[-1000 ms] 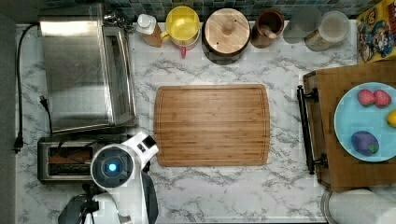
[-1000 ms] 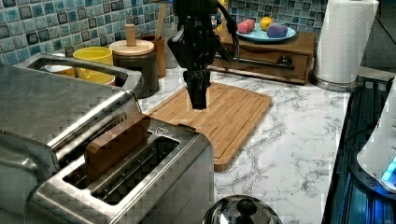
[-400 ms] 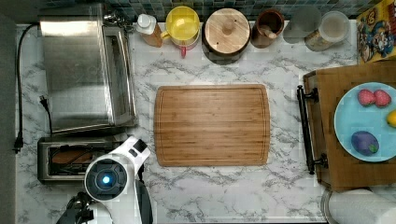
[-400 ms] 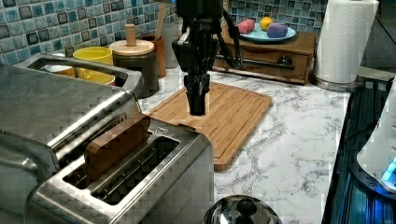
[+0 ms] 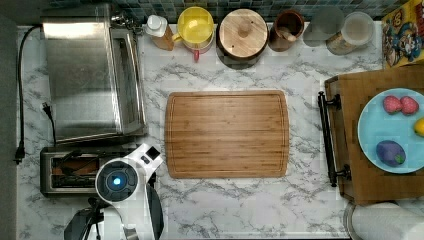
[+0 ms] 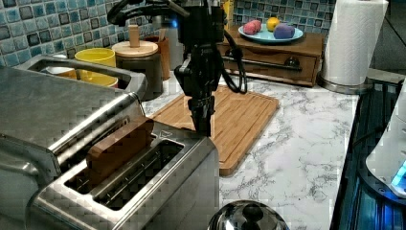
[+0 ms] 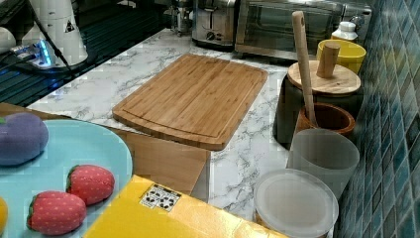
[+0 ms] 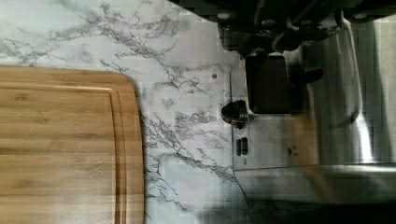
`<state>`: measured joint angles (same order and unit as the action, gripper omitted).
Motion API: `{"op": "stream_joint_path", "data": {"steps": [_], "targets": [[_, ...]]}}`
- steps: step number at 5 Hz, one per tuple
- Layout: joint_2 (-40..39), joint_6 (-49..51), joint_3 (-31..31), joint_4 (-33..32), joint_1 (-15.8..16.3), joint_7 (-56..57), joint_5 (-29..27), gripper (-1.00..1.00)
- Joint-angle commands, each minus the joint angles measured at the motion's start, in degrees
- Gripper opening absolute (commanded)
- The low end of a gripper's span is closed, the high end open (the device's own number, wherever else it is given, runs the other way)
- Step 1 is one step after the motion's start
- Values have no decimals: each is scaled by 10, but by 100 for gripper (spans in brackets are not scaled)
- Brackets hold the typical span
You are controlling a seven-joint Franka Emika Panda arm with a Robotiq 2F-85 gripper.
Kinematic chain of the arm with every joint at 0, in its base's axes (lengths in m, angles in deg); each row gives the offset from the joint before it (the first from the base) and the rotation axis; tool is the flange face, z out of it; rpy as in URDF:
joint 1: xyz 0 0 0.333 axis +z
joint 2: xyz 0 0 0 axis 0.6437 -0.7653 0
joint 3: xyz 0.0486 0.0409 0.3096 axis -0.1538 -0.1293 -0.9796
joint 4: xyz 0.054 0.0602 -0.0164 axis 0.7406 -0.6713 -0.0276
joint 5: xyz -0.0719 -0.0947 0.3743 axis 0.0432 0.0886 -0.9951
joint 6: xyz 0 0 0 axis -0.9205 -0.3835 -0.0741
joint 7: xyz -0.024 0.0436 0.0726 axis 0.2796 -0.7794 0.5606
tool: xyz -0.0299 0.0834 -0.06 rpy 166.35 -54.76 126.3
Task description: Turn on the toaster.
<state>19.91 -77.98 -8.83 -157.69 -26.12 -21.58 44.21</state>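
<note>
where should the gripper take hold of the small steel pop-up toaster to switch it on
Judging from the views, not the small brushed-steel pop-up toaster body but the black lever on its end facing the bamboo cutting board. That lever juts out from the end face, so the black gripper should probably come from above and press down on it, not pinch.

Steel toaster (image 6: 143,177) upright beside the toaster oven, bread in one slot

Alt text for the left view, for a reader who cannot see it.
A black robot gripper points down at the far end of a steel toaster holding a slice of bread. Behind lie a wooden cutting board on marble counter and a paper towel roll.
</note>
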Motion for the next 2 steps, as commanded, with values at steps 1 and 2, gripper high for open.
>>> {"op": "stream_joint_path", "data": {"steps": [1, 2], "targets": [[-48, -32, -6, 82, -11, -75, 41, -100], [-38, -11, 6, 98, -7, -41, 4, -100]]}}
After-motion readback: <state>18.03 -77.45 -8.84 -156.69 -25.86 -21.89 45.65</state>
